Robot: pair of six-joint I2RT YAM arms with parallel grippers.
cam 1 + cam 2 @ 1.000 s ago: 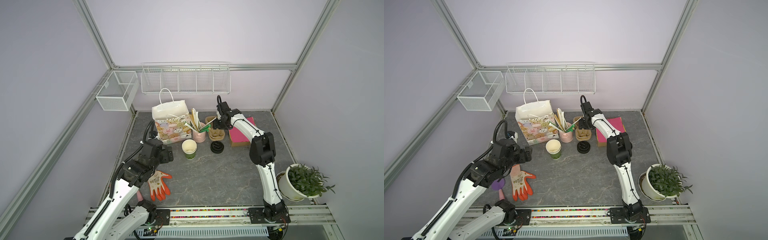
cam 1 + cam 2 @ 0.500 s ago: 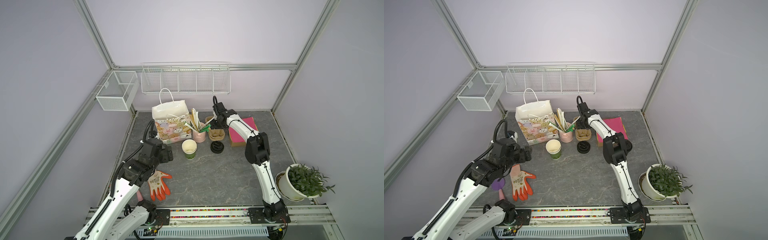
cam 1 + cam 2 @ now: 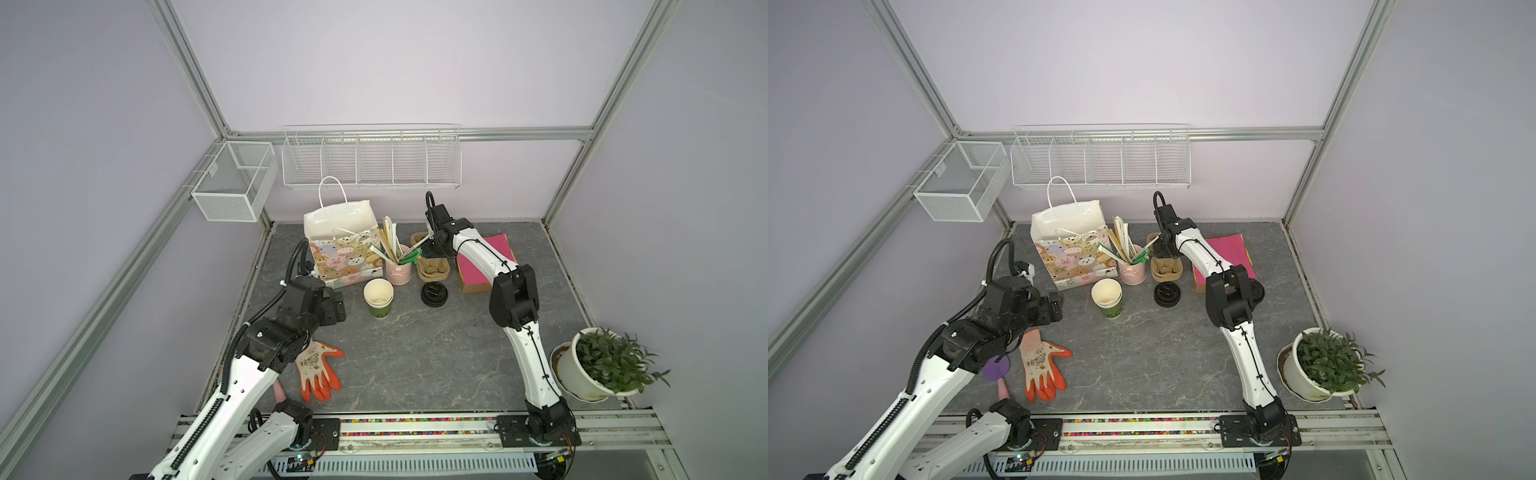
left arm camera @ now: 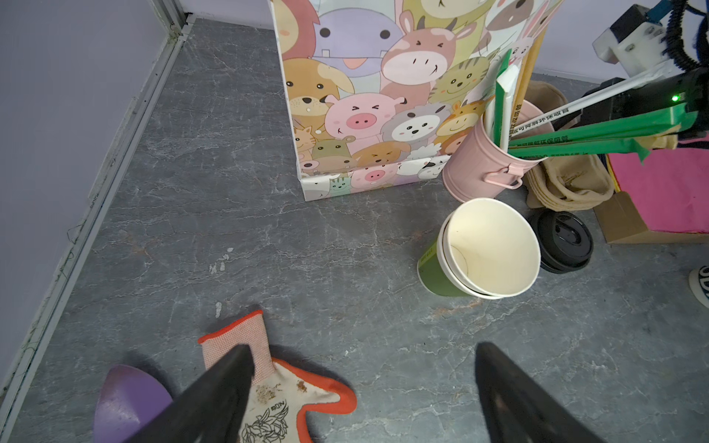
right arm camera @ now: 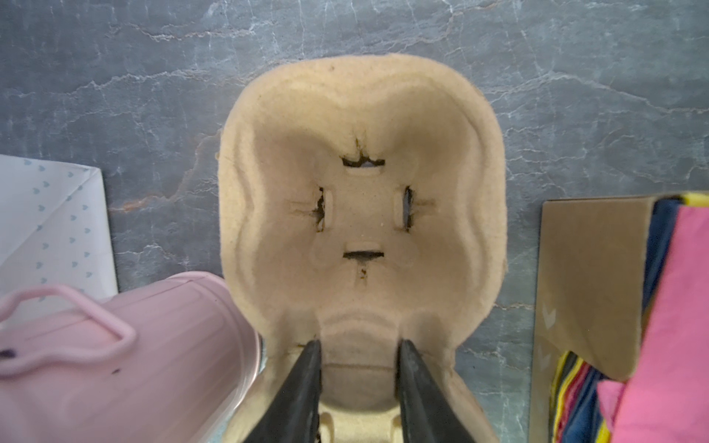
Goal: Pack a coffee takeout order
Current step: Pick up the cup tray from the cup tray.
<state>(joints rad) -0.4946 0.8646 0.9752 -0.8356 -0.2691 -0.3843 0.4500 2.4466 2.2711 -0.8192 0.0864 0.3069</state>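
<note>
While the left gripper gapes empty, the right gripper, half closed, straddles a ridge of the brown moulded-pulp cup carrier. Whether it clamps is unclear.

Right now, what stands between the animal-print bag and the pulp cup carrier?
Only the pink bucket of straws; both top views show it.

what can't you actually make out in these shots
Gift bag contents: both top views show only white at its mouth; the left wrist view crops its top.
Right gripper: whether it pinches the cup carrier yet; the right arm blocks it in both top views.
Purple object: the left arm covers part; identity unclear.
Straw wrapper print: too small to read.
</note>
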